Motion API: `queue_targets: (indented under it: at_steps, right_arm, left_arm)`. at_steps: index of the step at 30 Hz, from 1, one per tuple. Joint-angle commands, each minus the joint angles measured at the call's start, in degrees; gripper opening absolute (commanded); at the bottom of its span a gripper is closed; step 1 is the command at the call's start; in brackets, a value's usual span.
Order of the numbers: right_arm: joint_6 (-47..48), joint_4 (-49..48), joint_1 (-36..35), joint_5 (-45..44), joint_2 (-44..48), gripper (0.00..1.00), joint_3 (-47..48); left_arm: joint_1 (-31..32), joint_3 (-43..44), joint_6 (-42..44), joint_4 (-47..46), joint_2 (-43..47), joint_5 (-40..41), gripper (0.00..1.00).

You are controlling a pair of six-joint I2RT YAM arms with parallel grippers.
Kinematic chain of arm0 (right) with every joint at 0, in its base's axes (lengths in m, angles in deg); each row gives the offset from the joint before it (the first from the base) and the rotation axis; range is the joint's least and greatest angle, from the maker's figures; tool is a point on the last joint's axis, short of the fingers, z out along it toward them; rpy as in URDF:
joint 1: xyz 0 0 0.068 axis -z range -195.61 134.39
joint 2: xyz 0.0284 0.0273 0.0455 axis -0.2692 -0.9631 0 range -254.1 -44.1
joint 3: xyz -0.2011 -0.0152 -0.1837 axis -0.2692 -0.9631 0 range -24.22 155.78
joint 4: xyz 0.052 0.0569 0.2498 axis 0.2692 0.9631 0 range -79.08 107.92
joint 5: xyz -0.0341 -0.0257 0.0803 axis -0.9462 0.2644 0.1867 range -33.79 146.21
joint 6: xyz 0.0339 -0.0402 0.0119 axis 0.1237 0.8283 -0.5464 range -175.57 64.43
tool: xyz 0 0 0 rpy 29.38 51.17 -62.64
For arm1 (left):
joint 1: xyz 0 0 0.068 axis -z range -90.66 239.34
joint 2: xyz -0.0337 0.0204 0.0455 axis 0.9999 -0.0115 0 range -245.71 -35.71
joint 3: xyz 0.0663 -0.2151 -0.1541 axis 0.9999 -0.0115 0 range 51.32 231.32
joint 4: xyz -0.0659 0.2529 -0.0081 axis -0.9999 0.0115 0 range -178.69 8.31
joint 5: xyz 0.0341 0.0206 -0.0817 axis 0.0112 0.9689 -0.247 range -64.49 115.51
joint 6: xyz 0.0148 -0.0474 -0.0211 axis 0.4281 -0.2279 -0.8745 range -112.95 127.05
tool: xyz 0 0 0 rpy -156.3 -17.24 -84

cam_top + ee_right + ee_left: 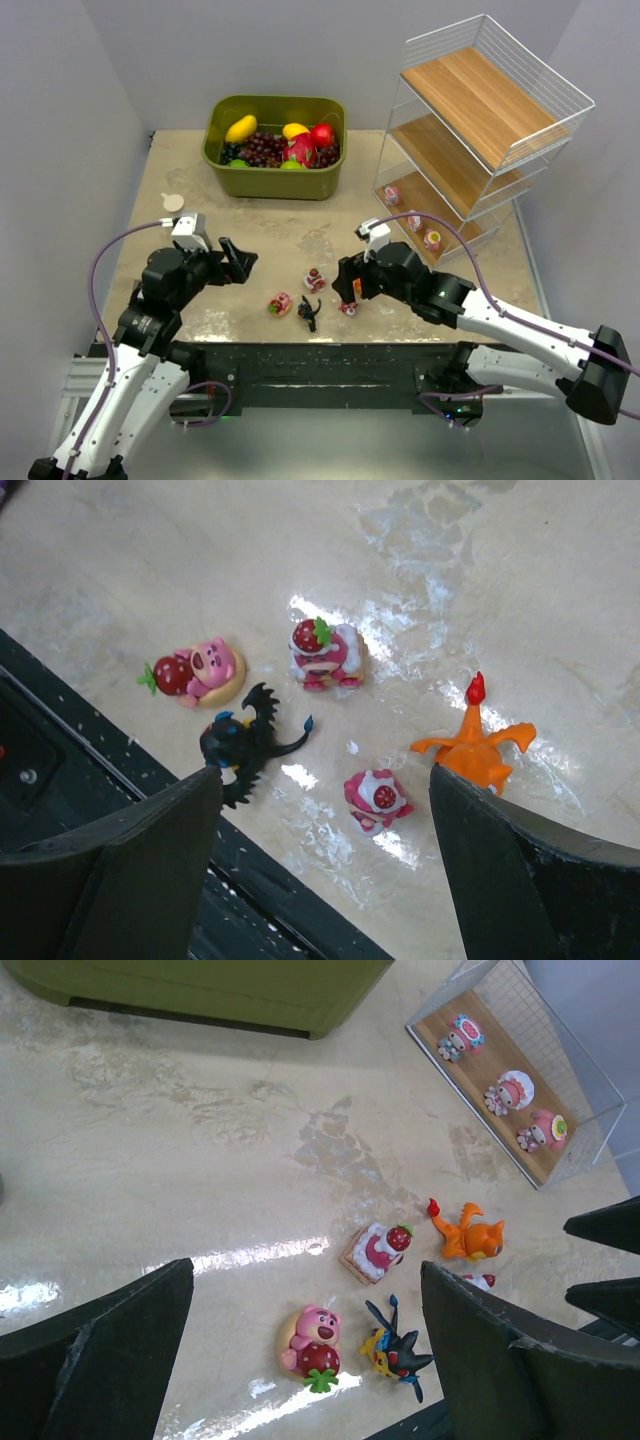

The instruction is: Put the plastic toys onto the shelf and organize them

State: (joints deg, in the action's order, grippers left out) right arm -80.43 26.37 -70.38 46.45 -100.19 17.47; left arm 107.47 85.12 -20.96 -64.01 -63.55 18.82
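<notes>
Five small plastic toys lie loose on the table (pixel 200 190), a pale mottled slab with a glossy sheen that throws back white glare. All are smooth moulded figurines.

- **Pink bear** (pixel 313 1338): a rounded figure on a tan disc, with a red strawberry and a green leaf at its front.
- **Strawberry cake toy** (pixel 375 1250): a blocky pink-and-white piece topped by a red berry, just beyond the bear.
- **Black creature** (pixel 240 745): spiky and thin-limbed with a curling tail and touches of yellow and blue. It lies on its side near the table's front edge.
- **Orange creature** (pixel 475 745): sprawled, with a red flame-shaped tip on its tail.
- **Small pink-and-white toy** (pixel 375 798): round, lying between the black and orange ones.

Three more rounded pink and white figurines (pixel 510 1093) sit in a row on the lowest tier of the shelf (pixel 490 130). The shelf is a tall rack of thin white wire with three slanted boards of light, grained wood. It stands at the far right of the table, well apart from the loose group.

At the far edge is an olive-green bin (pixel 275 175) with rounded corners, holding grapes and other fruit.

The left gripper (pixel 308 1268) hangs to the left of the toys with its dark, matte fingers spread wide and nothing between them. The right gripper (pixel 328 780) is over the cluster, its jaws also spread and holding nothing. In its wrist view the small pink-and-white toy lies between its fingers, and the orange creature is just beside the right-hand one.
</notes>
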Motion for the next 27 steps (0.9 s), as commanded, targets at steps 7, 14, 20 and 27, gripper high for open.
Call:
queue_targets:
  at_steps: [7,14,20,27]
  right_arm:
    - [3.51,-2.79,-2.28,1.78,-3.41,0.83,-3.1]
    - [-3.17,0.29,-2.28,-16.51,-4.63,0.78,-5.13]
    - [-2.13,-2.34,-2.28,-14.33,-5.34,0.75,-6.18]
    - [5.34,-6.13,-2.28,-2.38,-2.97,0.7,-7.33]
  left_arm:
    - [-0.11,-0.23,-0.12,-2.01,-0.64,-1.12,1.0]
    - [-0.11,-0.23,-0.2,-1.84,-0.73,-1.12,1.0]
    - [-0.11,-0.23,-0.2,-1.84,-0.99,-1.3,1.0]
    - [-0.11,-0.23,-0.2,-1.92,-1.08,-1.47,0.99]
